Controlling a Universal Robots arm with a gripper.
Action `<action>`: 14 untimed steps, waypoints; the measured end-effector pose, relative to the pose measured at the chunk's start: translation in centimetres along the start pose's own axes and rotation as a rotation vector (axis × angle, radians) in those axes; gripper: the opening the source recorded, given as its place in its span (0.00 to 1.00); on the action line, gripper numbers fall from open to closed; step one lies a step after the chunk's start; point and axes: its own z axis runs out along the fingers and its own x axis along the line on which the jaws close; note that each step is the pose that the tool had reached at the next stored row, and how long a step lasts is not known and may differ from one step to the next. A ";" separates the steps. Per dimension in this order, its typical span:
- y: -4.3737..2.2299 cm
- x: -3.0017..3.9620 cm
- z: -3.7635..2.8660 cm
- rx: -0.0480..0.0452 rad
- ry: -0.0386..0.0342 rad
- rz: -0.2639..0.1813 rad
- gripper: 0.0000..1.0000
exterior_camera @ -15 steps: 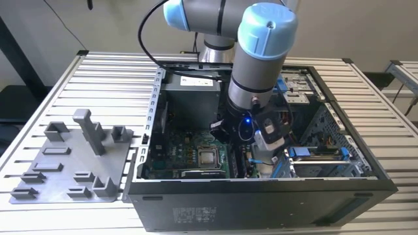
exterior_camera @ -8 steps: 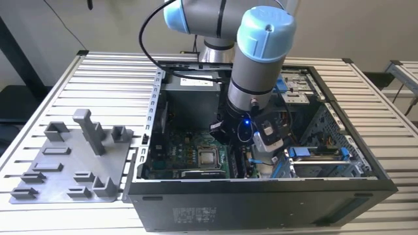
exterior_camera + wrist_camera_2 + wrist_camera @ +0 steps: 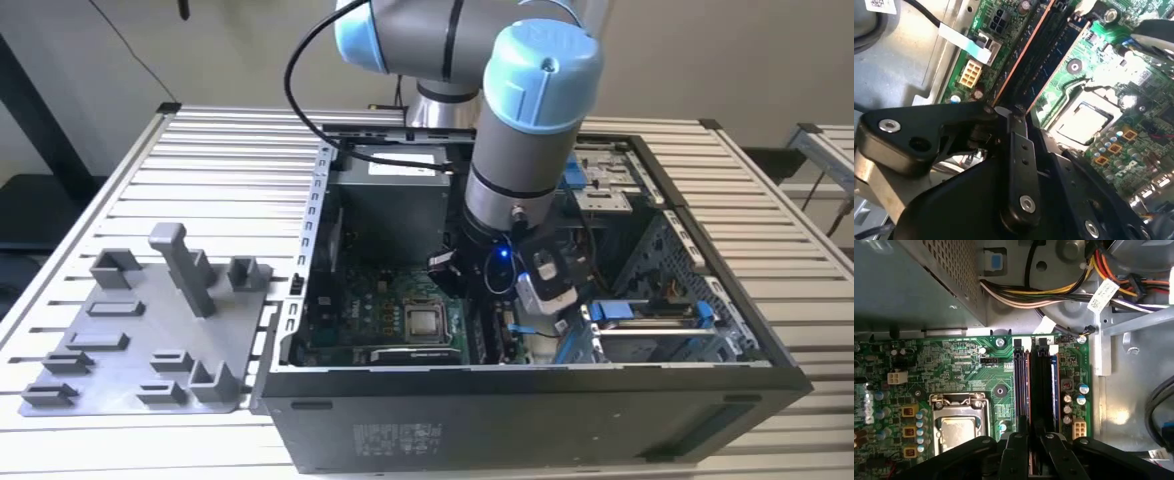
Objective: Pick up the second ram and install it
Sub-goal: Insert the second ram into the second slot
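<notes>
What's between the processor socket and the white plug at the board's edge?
Between the processor socket and the white plug run the memory slots, side by side, in the first wrist view; the hand sits over one end.

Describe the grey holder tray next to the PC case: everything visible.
The holder tray is a flat grey plate, matte and plastic-looking, lying level on the slatted metal table at the exterior view's left of the open computer case. One tall upright post rises near its far edge, with shorter blocks beside it and low brackets spread over the near half. Its edge nearest the case lies close to the case wall; whether they touch cannot be told.
</notes>
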 end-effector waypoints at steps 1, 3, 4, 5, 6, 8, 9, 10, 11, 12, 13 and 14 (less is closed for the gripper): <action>-0.01 0.00 -0.03 0.0011 0.0003 0.000 0.22; 0.03 0.09 -0.46 0.0012 0.0004 0.001 0.22; 0.05 0.09 -0.84 0.0000 0.0002 0.001 0.22; 0.07 0.09 -1.32 0.0006 0.0003 0.001 0.22; 0.09 0.10 -1.78 0.0002 0.0002 0.001 0.22; 0.16 0.10 -3.12 0.0002 0.0003 0.001 0.22; 0.16 0.11 -3.36 -0.0009 0.0004 0.001 0.22; 0.16 0.11 -3.36 -0.0028 0.0004 0.001 0.22; 0.17 0.11 -3.35 -0.0030 0.0004 0.001 0.22; 0.17 0.10 -3.36 -0.0030 0.0005 0.001 0.19; 0.17 0.10 -3.36 -0.0031 0.0005 0.001 0.13; 0.16 0.10 -3.36 -0.0030 0.0005 0.001 0.13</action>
